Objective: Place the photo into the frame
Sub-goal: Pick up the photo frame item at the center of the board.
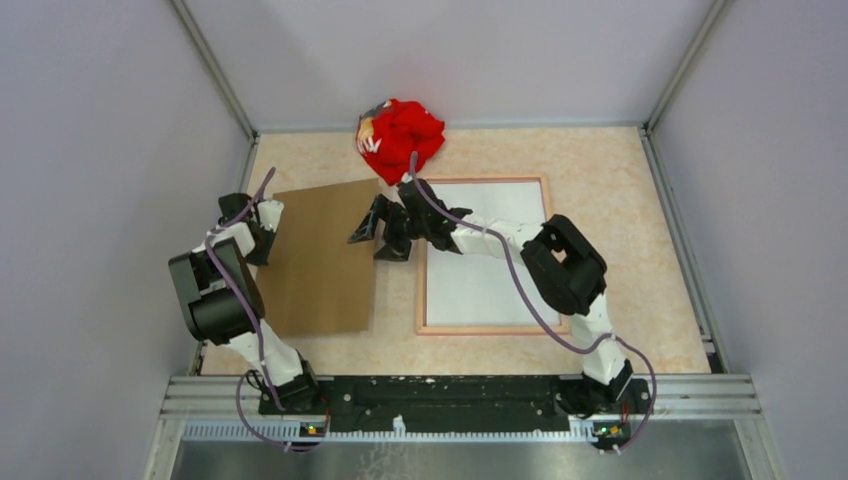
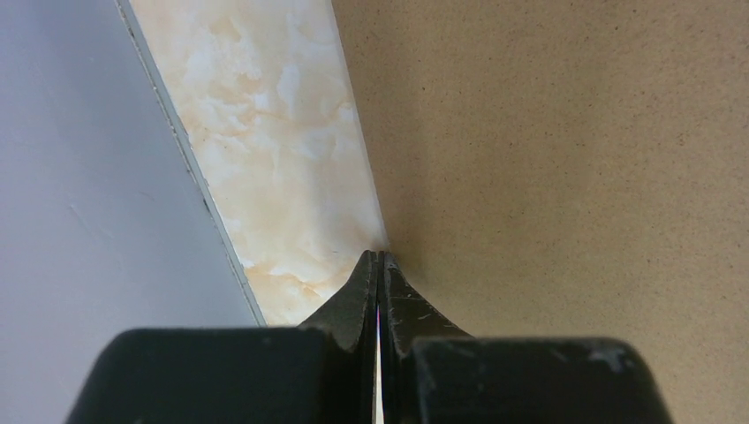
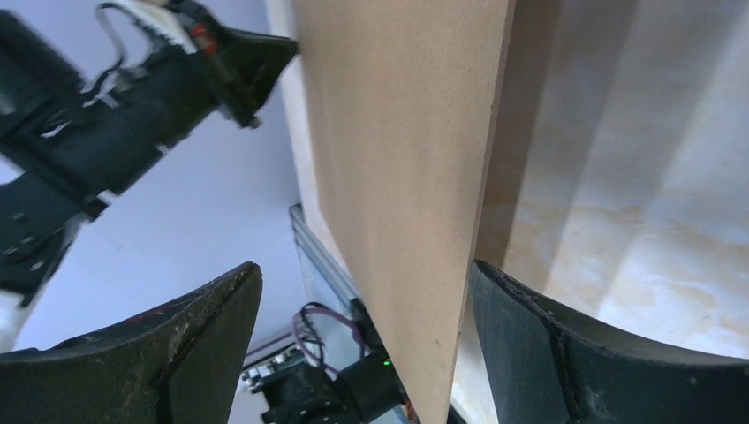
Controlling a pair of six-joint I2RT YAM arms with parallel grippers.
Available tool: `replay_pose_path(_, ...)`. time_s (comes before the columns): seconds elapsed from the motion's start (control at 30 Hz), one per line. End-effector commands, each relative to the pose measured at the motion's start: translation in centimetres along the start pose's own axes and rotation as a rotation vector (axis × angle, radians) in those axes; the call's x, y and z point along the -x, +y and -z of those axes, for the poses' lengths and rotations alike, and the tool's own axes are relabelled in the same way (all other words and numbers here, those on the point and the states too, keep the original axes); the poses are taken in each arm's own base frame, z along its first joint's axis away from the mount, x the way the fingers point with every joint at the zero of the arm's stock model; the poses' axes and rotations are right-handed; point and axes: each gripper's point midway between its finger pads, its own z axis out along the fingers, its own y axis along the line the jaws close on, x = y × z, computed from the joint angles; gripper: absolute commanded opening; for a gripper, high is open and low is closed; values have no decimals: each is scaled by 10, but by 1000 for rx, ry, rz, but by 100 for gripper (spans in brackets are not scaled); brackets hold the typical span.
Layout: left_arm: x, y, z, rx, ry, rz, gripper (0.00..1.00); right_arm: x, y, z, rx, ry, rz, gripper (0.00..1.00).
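One hardboard panel, two edges: left gripper closed at one, right gripper apart astride another; we cannot confirm a hold.

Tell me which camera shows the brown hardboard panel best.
Top external: almost the whole hardboard panel is visible, lying left of the frame. The left wrist sees only part of one face and an edge; the right wrist sees a broad stretch with two edges.

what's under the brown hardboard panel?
Only shadowed marble tabletop shows past the right edge of the hardboard panel; anything beneath is covered by the panel itself.
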Motion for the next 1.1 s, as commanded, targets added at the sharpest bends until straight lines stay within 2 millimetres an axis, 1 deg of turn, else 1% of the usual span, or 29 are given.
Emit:
replay_pose_path(0.0, -38, -98, -2, -404, 109, 37, 0, -4, 138, 56, 428, -48, 153, 86)
replay_pose_path(0.1, -33, -99, 2, -415, 98, 33, 0, -11, 154, 64, 501, -30, 183, 86)
replay_pose_path(0.2, -29, -101, 6, -439, 87, 31, 0, -21, 165, 70, 596, 11, 166, 85)
replay_pose_path(0.27, -27, -103, 9, -452, 82, 32, 0, -23, 170, 74, 662, 26, 154, 84)
replay_pose_path(0.33, -26, -104, 11, -459, 78, 32, 0, -26, 173, 73, 688, 49, 146, 84)
replay_pose_path(0.4, -25, -104, 13, -464, 73, 29, 0, -28, 171, 67, 679, 68, 141, 82)
replay_pose_path(0.53, -24, -101, 16, -448, 69, 24, 0, -24, 165, 62, 606, 41, 155, 80)
replay_pose_path(0.63, -21, -99, 18, -439, 58, 23, 0, -20, 149, 56, 480, 12, 147, 74)
replay_pose_path(0.73, -18, -99, 19, -444, 50, 29, 0, -14, 132, 52, 368, -22, 136, 63)
replay_pose_path(0.87, -15, -100, 21, -452, 44, 32, 0, -9, 113, 44, 264, -48, 114, 48)
replay_pose_path(0.9, -14, -101, 22, -457, 42, 31, 0, -8, 108, 42, 242, -50, 110, 43)
replay_pose_path(0.93, -12, -101, 24, -462, 35, 32, 0, -8, 103, 40, 221, -50, 105, 36)
replay_pose_path(0.97, -10, -101, 27, -469, 27, 32, 5, -7, 100, 39, 204, -51, 102, 27)
replay_pose_path(1.0, -5, -102, 31, -485, 13, 31, 15, -7, 97, 38, 187, -54, 100, 20)
replay_pose_path(1.07, 8, -105, 47, -529, -36, 17, 43, -4, 95, 40, 160, -66, 104, 8)
